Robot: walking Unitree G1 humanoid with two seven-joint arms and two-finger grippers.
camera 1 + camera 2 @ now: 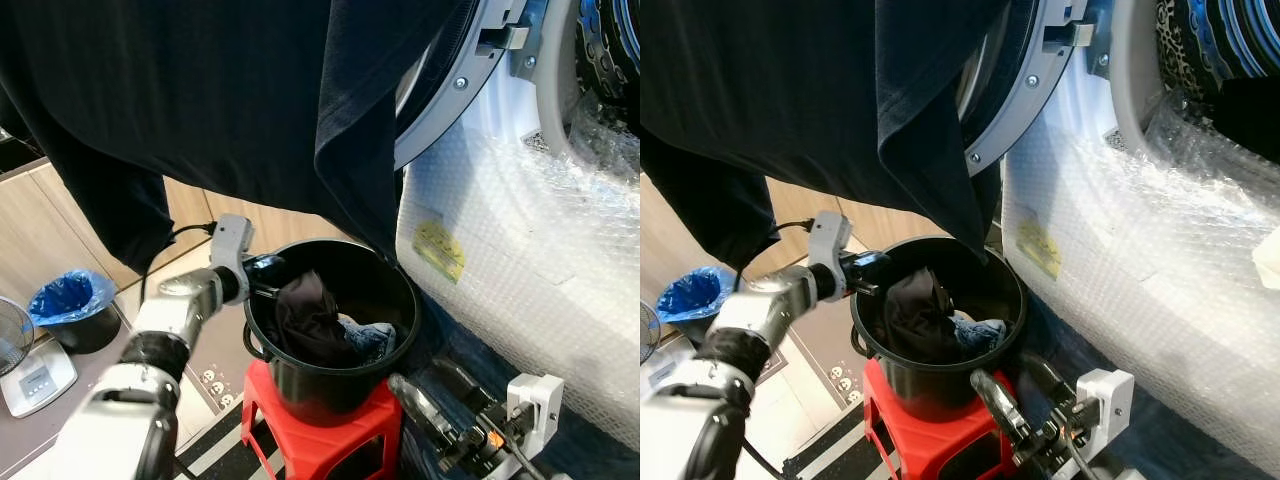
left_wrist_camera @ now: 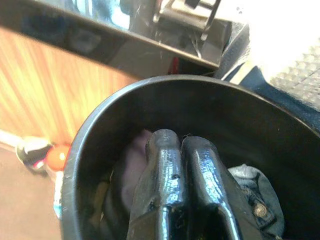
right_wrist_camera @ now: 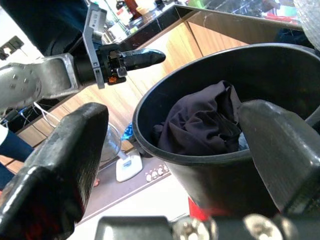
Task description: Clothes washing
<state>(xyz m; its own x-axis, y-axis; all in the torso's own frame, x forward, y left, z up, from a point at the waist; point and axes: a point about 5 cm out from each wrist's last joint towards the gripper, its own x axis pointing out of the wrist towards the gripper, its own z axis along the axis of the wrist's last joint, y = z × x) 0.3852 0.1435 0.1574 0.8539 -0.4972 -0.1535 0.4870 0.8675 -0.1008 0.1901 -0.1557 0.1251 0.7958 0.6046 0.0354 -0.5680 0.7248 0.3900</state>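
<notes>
A black bucket [image 1: 320, 390] stands on a red stool [image 1: 330, 435]. Inside it lie a crumpled dark garment [image 1: 305, 315] and a piece of blue denim [image 1: 370, 338]. My left gripper [image 1: 268, 265] is shut with nothing between its fingers [image 2: 165, 165], its tip just over the bucket's left rim. My right gripper [image 3: 172, 117] is open, low beside the bucket's near right side, with nothing in it. A large dark garment [image 1: 230, 90] hangs across the top of the view, over the washing machine's open door [image 1: 455, 90].
The washing machine [image 1: 530, 260], wrapped in bubble wrap, fills the right side. At the left are a bin with a blue bag [image 1: 72, 300], a white scale [image 1: 35, 380] and wooden cabinets. A grey mat with round prints lies on the floor by the stool.
</notes>
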